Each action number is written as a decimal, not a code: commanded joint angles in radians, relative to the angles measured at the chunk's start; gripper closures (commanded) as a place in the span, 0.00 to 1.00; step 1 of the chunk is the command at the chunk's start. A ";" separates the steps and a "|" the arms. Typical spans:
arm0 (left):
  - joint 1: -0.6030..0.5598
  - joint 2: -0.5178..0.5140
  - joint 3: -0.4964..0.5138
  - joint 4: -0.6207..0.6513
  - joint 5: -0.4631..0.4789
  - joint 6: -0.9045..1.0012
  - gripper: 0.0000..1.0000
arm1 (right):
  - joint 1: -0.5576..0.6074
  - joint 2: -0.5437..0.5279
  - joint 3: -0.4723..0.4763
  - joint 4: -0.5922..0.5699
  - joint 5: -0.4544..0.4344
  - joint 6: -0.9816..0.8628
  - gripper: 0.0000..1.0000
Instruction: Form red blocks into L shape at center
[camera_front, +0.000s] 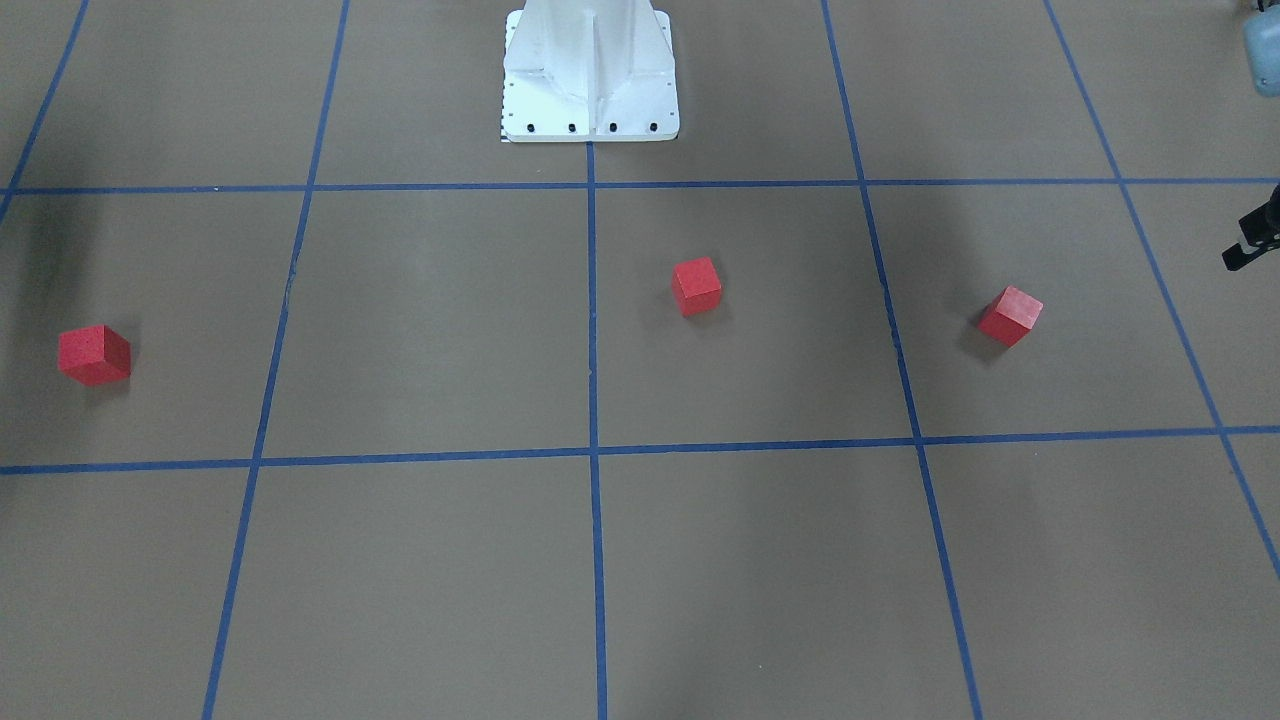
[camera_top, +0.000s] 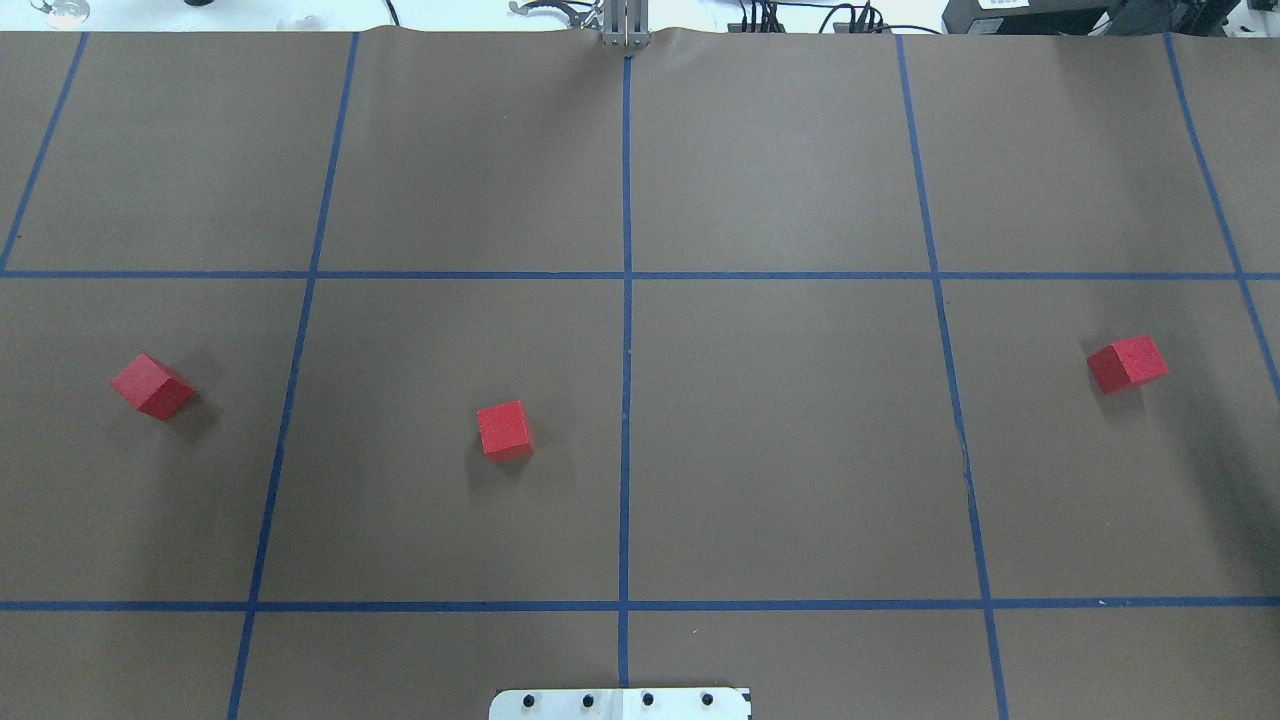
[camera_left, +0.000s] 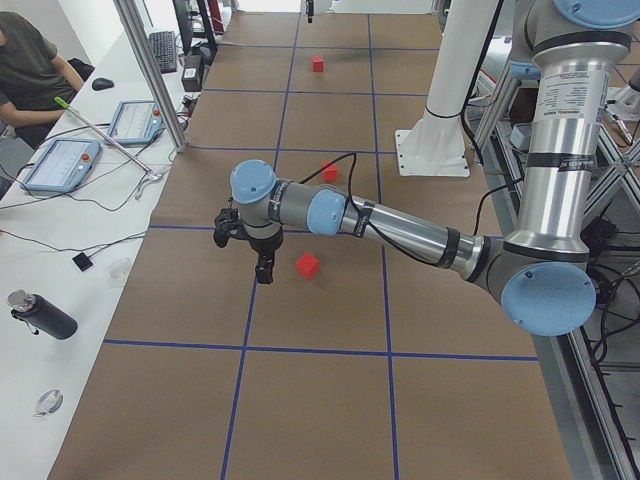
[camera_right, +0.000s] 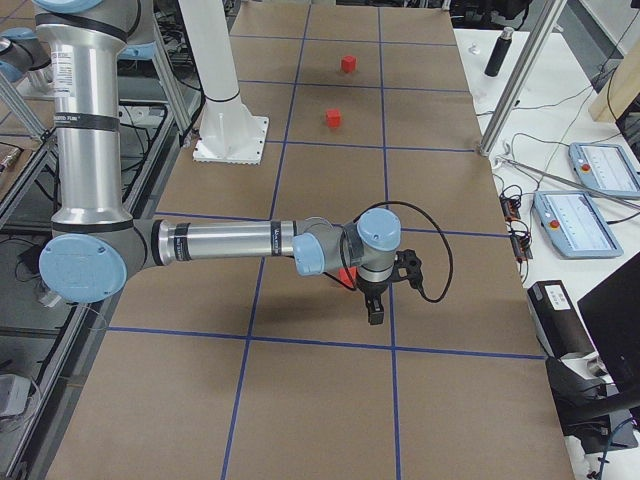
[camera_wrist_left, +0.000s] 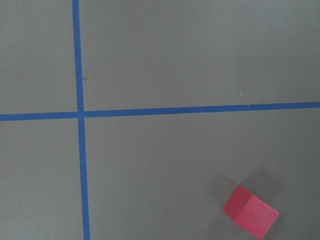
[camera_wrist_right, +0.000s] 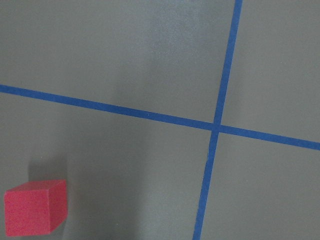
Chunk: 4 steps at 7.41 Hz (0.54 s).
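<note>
Three small red blocks lie apart on the brown floor. In the overhead view one is at the left (camera_top: 152, 386), one left of the central blue tape line (camera_top: 504, 430), and one at the right (camera_top: 1127, 363). The center (camera_top: 626, 430) holds no block. My left gripper (camera_left: 262, 268) hangs above the floor beside the left block (camera_left: 307, 265), which also shows in the left wrist view (camera_wrist_left: 250, 215). My right gripper (camera_right: 375, 310) hangs beside the right block (camera_right: 347, 277), which also shows in the right wrist view (camera_wrist_right: 35, 207). I cannot tell whether either gripper is open.
The robot's white base (camera_front: 590, 70) stands on the central line at the table's robot side. An operators' bench with tablets (camera_left: 65, 160), a bottle (camera_left: 40, 315) and aluminium posts (camera_left: 150, 70) borders the far side. A person (camera_left: 30, 70) sits there.
</note>
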 joint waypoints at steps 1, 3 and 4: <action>-0.013 0.014 -0.036 0.009 -0.023 -0.031 0.00 | -0.015 0.048 0.003 -0.002 -0.085 0.002 0.00; -0.013 0.009 -0.038 0.008 -0.018 -0.059 0.00 | -0.015 0.050 -0.001 0.000 -0.084 -0.008 0.00; -0.013 0.008 -0.041 0.008 -0.015 -0.059 0.00 | -0.015 0.053 -0.003 0.000 -0.075 -0.009 0.00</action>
